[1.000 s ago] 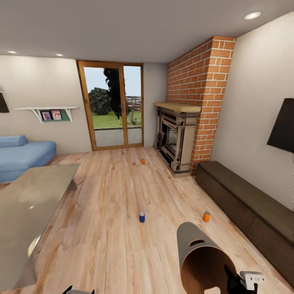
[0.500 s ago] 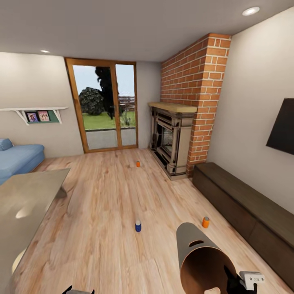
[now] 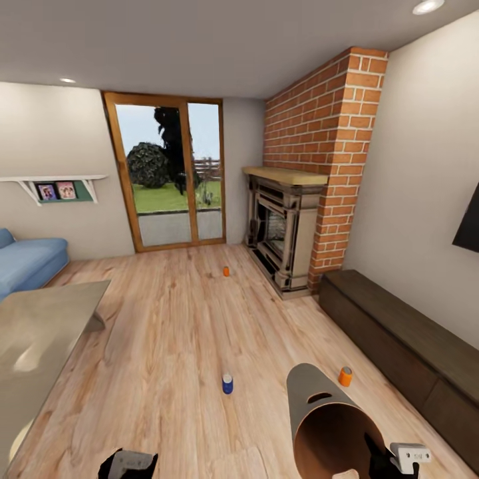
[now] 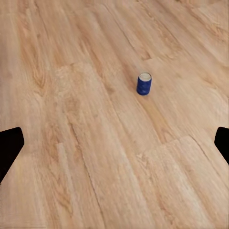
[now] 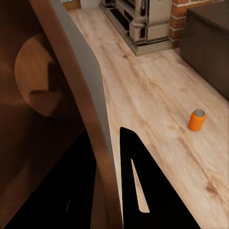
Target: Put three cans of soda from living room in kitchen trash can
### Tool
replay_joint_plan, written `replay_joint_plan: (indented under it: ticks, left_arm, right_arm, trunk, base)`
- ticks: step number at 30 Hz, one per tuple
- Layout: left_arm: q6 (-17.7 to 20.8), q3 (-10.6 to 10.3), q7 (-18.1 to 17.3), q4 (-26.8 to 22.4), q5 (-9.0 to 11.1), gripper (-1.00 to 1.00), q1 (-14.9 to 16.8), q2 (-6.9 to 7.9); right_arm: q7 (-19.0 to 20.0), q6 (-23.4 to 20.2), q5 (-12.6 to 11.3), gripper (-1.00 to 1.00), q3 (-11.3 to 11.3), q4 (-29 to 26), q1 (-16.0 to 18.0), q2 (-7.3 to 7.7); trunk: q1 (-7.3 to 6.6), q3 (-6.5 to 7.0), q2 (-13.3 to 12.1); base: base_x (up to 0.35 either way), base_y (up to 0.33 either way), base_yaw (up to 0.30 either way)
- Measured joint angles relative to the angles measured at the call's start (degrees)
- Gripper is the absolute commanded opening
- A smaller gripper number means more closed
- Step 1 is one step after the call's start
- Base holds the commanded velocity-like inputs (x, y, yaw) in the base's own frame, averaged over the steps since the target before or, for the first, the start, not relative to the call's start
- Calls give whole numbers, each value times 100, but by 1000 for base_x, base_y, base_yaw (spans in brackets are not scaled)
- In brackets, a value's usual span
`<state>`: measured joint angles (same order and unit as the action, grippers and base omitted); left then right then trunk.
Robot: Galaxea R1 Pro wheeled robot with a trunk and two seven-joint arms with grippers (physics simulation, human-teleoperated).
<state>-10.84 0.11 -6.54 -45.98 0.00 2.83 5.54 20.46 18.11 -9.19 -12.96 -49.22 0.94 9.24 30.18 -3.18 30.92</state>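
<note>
At the left of the head view, the left gripper [image 3: 128,464] shows low at the frame's edge; in its wrist view the two fingertips sit wide apart at opposite borders with nothing between them, so it is spread open and empty. The blue can [image 3: 227,383] stands upright on the floor [image 3: 173,319] ahead of it, out in the open, well away from the walls. Farther off, an orange can [image 3: 226,271] stands near the fireplace [image 3: 283,233]. To the right, the bin [image 3: 329,426] is lifted and tipped, its tan mouth towards the camera; the right gripper [image 5: 107,191] is closed over its rim, one finger inside and one outside the wall. A second orange can [image 3: 345,376] stands just beyond the bin, close to the front edge of the long dark bench [image 3: 406,346]. As far as the bin's interior shows it looks empty, though its lowest part is cut off by the frame. So I judge the task barely begun: the bin is in hand, but all three cans are still on the living-room floor, none collected, and the bin is not yet in the kitchen.
</note>
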Motion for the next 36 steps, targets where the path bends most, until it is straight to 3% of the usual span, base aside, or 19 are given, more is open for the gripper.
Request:
replay_joint_plan:
  ticks: [2,6,8,12,15,19,21,27,30,32,33,36]
  left_arm:
    - [511,3,3,-78,15,100,249,-4]
    - [1076,0,13,-150,12,100,782,-30]
    - [1652,-20,31,-151,-9,100,1246,-319]
    - [2288,-33,12,-118,-26,100,1618,-670]
    - [2572,-36,5,-116,-29,100,1771,-744]
    - [3239,-78,3,-135,-45,100,2131,-805]
    - [3435,-217,9,-124,-40,100,2215,-807]
    - [3419,-444,9,-111,-6,100,2274,-773]
    - [2921,-486,-1,-37,-24,100,2258,-761]
    - [2732,-492,-2,129,-28,100,2257,-762]
    - [2560,-494,-4,497,-24,100,2255,-760]
    - [2444,-491,-5,894,-7,100,2257,-761]
  right_arm:
    - [2,2,5,-100,11,4,0,0]
    - [1,0,3,-100,15,5,0,0]
    - [2,2,7,-100,24,6,0,0]
    - [2,-2,4,-100,32,5,0,0]
    - [2,-5,3,-100,33,4,0,-2]
    - [0,-10,5,-100,36,3,1,-6]
    - [-1,-14,4,-100,35,3,0,-7]
    - [-8,-21,11,-100,36,3,2,-2]
    - [-11,-33,21,-100,39,3,3,-1]
    - [-14,-43,7,-100,32,-1,4,-1]
    - [-14,-53,2,-100,31,-5,7,-1]
    - [-15,-62,-4,-100,29,-5,8,0]
  trunk:
    - [0,0,0]
    - [0,0,0]
    - [0,0,0]
    - [0,0,0]
    - [0,-1,0]
    - [0,-1,0]
    - [0,-1,0]
    - [0,-1,0]
    - [0,-1,0]
    - [0,-1,0]
    - [0,-2,0]
    - [0,-1,0]
  base:
    - [110,36,0]
    - [47,15,0]
    - [12,4,0]
    - [5,1,0]
    - [2,1,0]
    - [0,0,0]
    - [0,0,0]
    - [0,0,-4]
    - [0,0,-126]
    - [0,0,-196]
    - [0,0,-220]
    - [0,0,-231]
